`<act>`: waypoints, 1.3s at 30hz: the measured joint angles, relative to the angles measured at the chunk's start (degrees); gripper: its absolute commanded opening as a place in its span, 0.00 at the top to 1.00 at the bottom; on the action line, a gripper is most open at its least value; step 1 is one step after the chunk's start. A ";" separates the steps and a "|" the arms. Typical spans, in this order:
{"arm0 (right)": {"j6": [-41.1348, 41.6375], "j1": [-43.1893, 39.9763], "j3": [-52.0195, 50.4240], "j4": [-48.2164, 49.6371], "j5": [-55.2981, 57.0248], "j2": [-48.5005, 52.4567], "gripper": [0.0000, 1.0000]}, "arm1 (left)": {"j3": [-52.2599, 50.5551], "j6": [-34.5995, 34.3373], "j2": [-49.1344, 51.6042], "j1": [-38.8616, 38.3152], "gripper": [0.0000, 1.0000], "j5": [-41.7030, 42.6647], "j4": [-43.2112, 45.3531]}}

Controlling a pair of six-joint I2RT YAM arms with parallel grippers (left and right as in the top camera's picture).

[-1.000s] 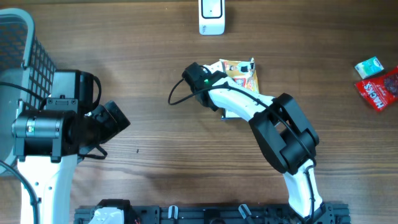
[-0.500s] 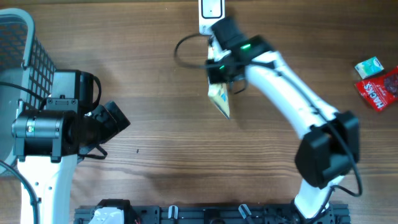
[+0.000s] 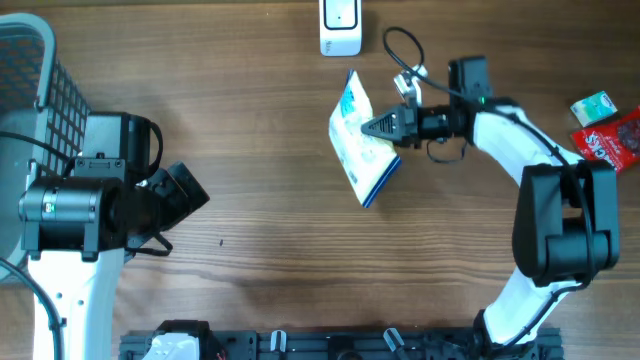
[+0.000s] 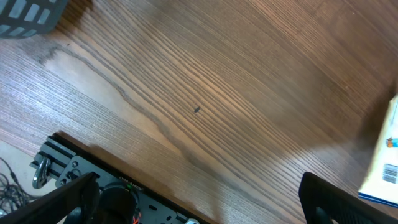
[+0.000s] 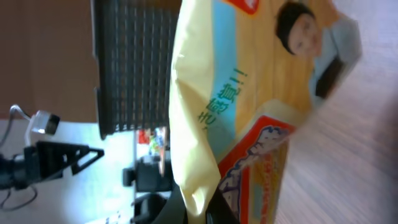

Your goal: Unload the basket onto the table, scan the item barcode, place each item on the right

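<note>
The item is a snack packet (image 3: 360,142), held off the table just below and right of the white scanner (image 3: 340,26). Its white-and-blue back faces up in the overhead view. My right gripper (image 3: 388,127) is shut on the packet's right edge, reaching in from the right. The right wrist view shows the packet's yellow printed front (image 5: 242,87), pinched at the bottom by my right gripper (image 5: 210,210). My left gripper (image 3: 186,197) stands open at the left, holding nothing. In the left wrist view the packet's corner (image 4: 387,163) with barcode lines shows at the right edge.
A grey wire basket (image 3: 40,80) stands at the far left. A green carton (image 3: 593,106) and a red packet (image 3: 612,144) lie at the right edge. A black rail (image 3: 340,343) runs along the table's front edge.
My right arm picked the packet up off the table, carried it up toward the scanner, then swung round to the right. The packet has turned over to show its back. The left arm stayed still.
</note>
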 measured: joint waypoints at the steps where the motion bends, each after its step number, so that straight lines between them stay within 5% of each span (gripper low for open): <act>1: 2.43 -0.81 -2.51 3.50 -0.52 0.00 0.96 | 0.00 0.00 0.00 0.00 0.00 0.00 -0.02; 4: 8.98 -3.17 -9.40 10.40 0.50 0.00 0.96 | 0.00 0.00 0.00 0.00 0.01 0.02 -0.02; 8: 10.75 -4.68 -12.83 7.69 7.85 0.00 0.93 | 0.00 0.00 0.00 0.00 0.00 0.00 -0.02; 12: 9.38 -4.76 -12.66 1.40 18.25 -0.02 0.44 | 0.00 0.00 0.00 0.00 0.00 0.00 0.02; 21: -1.07 -6.97 4.59 -29.35 42.97 -0.46 0.03 | 0.00 0.00 0.00 0.00 0.00 0.02 -0.02; 23: -5.07 -6.95 9.42 -33.05 44.98 -0.48 0.09 | 0.00 0.00 0.00 0.00 0.00 0.02 -0.02; 24: -6.38 -6.82 10.19 -33.66 44.68 -0.48 0.25 | 0.00 0.00 0.00 0.00 0.00 0.02 -0.02; 27: -10.75 -5.68 10.47 -35.17 42.21 -0.48 0.95 | 0.00 0.00 0.00 0.00 0.00 0.02 -0.02; 39: -13.70 3.98 10.95 -34.62 39.98 -7.06 0.96 | 0.00 0.00 0.00 0.00 0.00 0.02 -0.02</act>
